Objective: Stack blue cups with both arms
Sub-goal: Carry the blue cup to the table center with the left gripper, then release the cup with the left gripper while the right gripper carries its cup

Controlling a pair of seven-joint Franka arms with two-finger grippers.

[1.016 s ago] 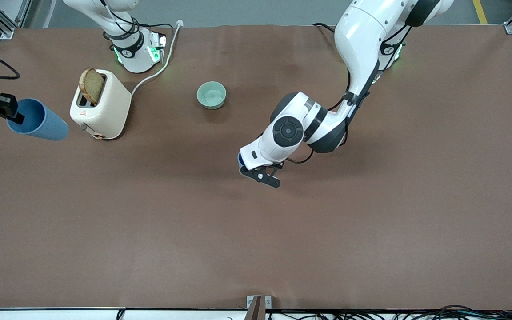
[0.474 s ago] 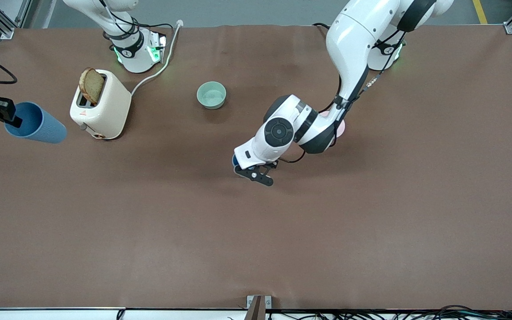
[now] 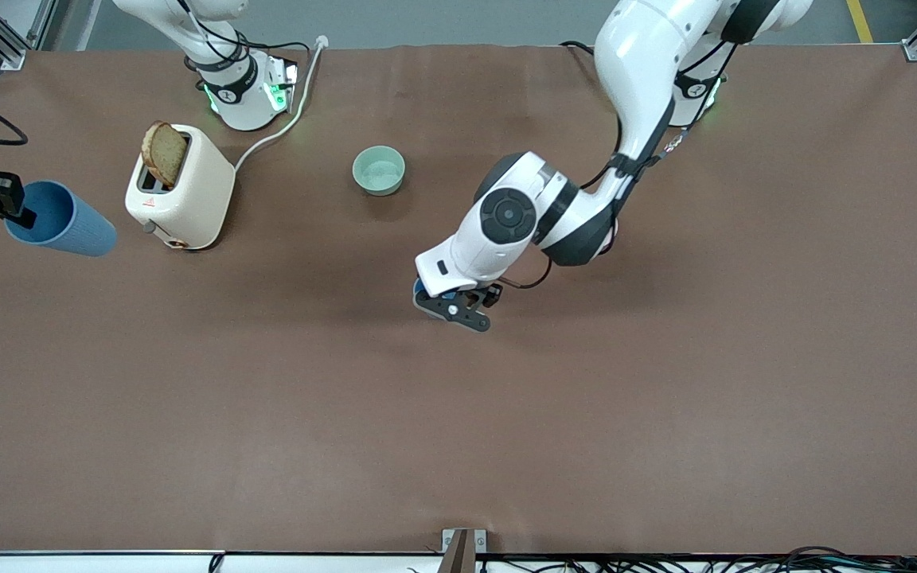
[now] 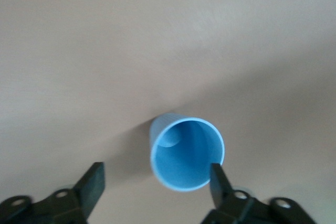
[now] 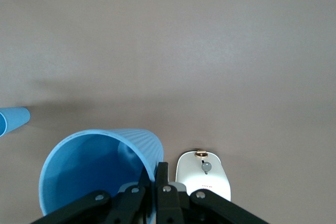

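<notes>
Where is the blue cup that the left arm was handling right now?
The small matte blue tapered cup stands upright on the brown table near its middle, under the open left gripper, nearer the front camera than the mint-green bowl.

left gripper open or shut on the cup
Open: in the left wrist view the left gripper has its fingers spread wide above the upright blue cup, with a gap showing at one finger.
</notes>
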